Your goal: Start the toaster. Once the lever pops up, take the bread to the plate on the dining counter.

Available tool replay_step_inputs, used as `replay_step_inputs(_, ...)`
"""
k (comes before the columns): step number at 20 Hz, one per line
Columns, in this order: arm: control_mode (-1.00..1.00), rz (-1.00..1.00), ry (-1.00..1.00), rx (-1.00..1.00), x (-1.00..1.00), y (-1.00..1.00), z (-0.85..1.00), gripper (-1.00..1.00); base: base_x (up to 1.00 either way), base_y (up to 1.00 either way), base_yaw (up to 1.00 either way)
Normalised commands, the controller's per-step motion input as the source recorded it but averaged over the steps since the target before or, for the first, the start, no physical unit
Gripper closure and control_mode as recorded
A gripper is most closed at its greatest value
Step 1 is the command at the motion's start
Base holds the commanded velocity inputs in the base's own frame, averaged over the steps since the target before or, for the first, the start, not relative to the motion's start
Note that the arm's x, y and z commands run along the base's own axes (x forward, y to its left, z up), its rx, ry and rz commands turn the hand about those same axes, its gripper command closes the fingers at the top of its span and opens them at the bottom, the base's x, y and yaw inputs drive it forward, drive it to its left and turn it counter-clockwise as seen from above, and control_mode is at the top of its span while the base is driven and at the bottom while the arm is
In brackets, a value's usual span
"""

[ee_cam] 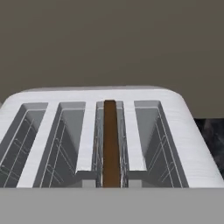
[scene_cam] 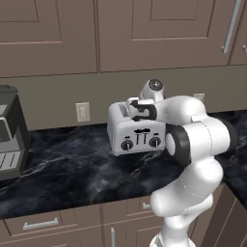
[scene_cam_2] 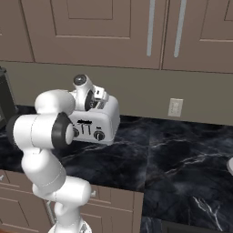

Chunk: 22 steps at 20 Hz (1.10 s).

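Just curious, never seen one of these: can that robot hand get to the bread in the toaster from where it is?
Probably yes. The gripper hangs right over the toaster, and the bread stands in an open slot with nothing above it.

White arm (scene_cam: 193, 144) bent forward, fingers apart on either side of the bread slice.

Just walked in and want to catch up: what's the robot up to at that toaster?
The white robot arm reaches over the boxy silver-grey four-slot toaster on the black marble worktop, its gripper open astride the bread at the top. A thin dark brown bread slice stands on edge in one inner slot; the other three slots are empty. The bread has not been lifted out.
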Motion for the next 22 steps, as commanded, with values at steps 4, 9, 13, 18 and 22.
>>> replay_step_inputs(4, -1.0, 0.0, 0.02, 0.0, -0.12, 0.0, 0.6, 1.0, 0.0, 0.0, 0.0)
replay_step_inputs(9, -1.0, 0.0, 0.0, 0.0, 0.0, 0.0, 0.16, 1.0, 0.0, 0.0, 0.0)
replay_step_inputs(13, -1.0, 0.0, 0.0, 0.0, 0.0, 0.0, 0.0, 1.0, 0.0, 0.0, 0.0)
replay_step_inputs(18, -1.0, 0.0, 0.0, 0.0, 0.0, 0.0, 0.0, 1.0, 0.0, 0.0, 0.0)
replay_step_inputs(22, -1.0, 0.0, 0.0, 0.0, 0.0, 0.0, 0.0, 1.0, 0.0, 0.0, 0.0)
